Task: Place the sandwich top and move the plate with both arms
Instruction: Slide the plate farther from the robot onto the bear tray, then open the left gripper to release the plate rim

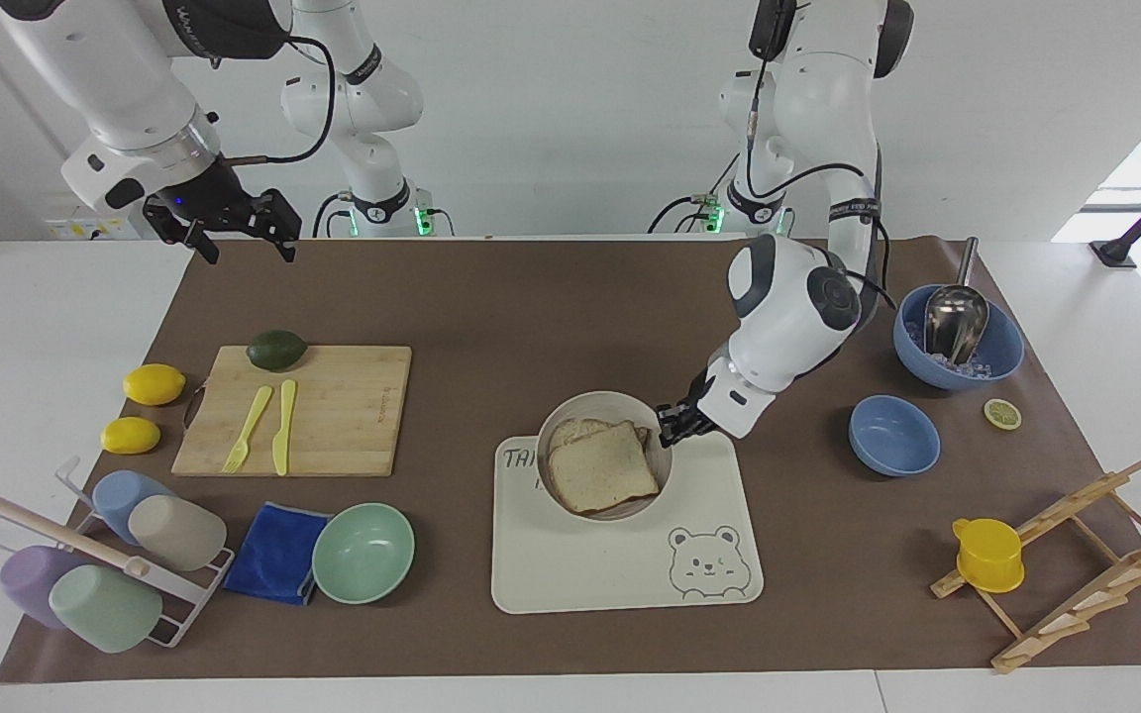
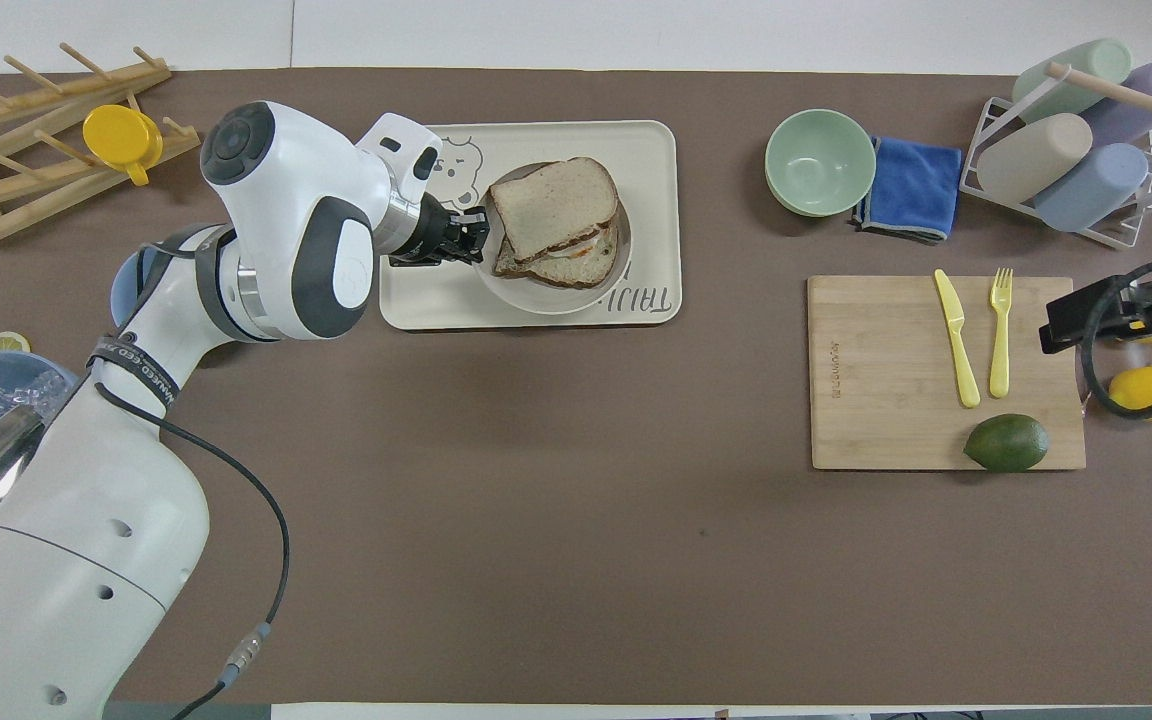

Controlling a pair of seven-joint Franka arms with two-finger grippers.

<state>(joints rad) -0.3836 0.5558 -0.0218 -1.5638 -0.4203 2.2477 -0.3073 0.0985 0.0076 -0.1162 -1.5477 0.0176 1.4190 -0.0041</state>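
The sandwich top [image 1: 605, 467] is a pale speckled slice lying on a lower slice with egg [image 2: 576, 262], both in the round cream plate [image 1: 570, 404]. My left gripper [image 1: 672, 424] is shut on the plate's rim at the side toward the left arm's end and holds the plate over the bear tray [image 1: 620, 579]. In the overhead view the left gripper [image 2: 471, 238] meets the plate rim [image 2: 536, 302] beside the sandwich top [image 2: 553, 205]. My right gripper [image 1: 244, 248] is open and empty, waiting in the air over the mat toward the right arm's end, near the cutting board.
A cutting board [image 1: 343, 421] with an avocado [image 1: 276, 350], fork and knife lies toward the right arm's end, with a mint bowl [image 1: 363, 553] and blue cloth [image 1: 275, 553] farther out. Two blue bowls [image 1: 892, 436] [image 1: 1001, 358] and a wooden rack [image 1: 1076, 555] stand toward the left arm's end.
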